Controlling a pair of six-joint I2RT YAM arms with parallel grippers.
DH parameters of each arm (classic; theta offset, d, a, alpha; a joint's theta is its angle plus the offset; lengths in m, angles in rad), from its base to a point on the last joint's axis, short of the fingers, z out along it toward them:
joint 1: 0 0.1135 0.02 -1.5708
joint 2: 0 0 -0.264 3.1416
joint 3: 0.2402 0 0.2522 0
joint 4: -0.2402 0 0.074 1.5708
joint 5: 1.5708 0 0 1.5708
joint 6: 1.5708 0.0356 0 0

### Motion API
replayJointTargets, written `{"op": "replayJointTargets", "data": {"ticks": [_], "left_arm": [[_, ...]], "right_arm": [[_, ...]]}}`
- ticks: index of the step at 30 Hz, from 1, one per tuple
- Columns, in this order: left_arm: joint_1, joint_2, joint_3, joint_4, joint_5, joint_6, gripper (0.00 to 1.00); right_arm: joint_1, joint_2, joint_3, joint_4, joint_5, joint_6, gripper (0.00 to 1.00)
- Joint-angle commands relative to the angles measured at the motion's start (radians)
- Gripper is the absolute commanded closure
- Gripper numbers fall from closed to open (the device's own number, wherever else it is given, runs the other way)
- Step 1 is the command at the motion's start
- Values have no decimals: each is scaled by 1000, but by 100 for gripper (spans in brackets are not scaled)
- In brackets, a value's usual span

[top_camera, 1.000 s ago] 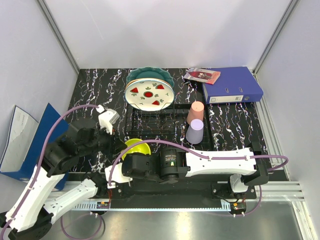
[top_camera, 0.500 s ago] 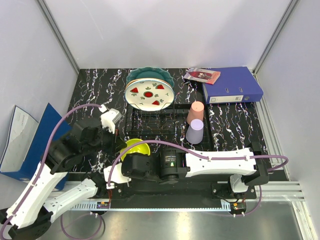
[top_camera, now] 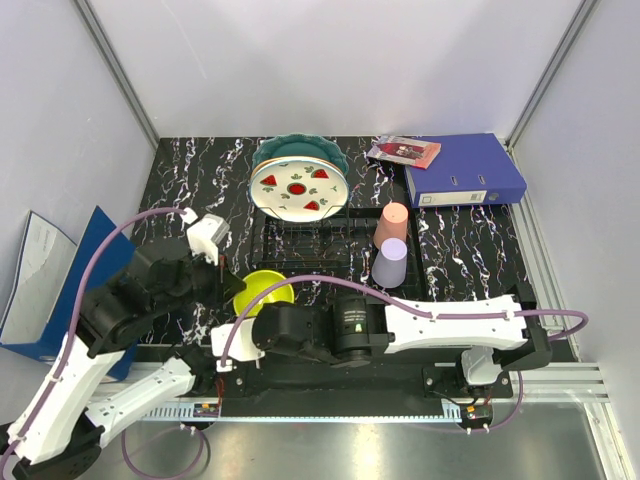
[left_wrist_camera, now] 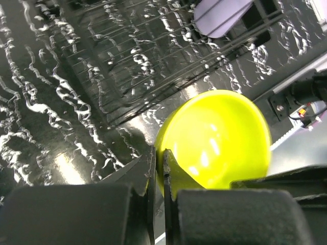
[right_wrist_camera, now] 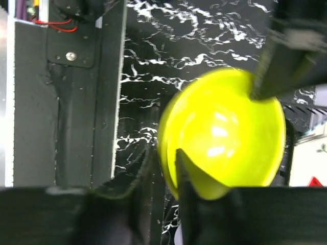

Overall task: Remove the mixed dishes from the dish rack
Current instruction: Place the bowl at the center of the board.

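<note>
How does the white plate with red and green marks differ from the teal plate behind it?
The white plate is decorated with red and green marks; the teal plate looks plain. The white plate's rim is smooth, the teal plate's scalloped. The white plate shows its whole face, while the teal plate is mostly hidden behind it. Both lean on edge at the far end of the dish rack.

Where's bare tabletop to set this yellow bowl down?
Bare marble lies left of the dish rack, and again right of the lavender cup, in front of the blue binder. Near centre is crowded: left gripper and right gripper pinch the small yellow bowl.
</note>
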Motion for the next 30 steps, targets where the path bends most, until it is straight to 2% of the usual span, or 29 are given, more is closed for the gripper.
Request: {"op": "replayJointTargets", "data": {"ticks": [1,2,6,12,17,26,30], "left_arm": [[4,-20,54,26,-78,-25,100],[4,-20,56,29,-79,-28,100],[4,-20,60,30,-82,-41,100],[4,-21,114,0,-220,-79,100],[4,-2,167,-49,-361,-133,100],[7,113,224,-120,-622,-260,100],[30,199,275,-123,-696,-274,100]], "right_arm": [[-5,-79,-7,-6,56,28,63],[-4,-82,-7,-4,56,31,54],[-5,-95,-21,5,58,36,44],[-2,-152,-10,5,56,77,26],[-2,-273,-54,71,52,171,22],[-2,-614,-326,364,20,312,17],[-1,-712,-395,413,18,338,16]]}}
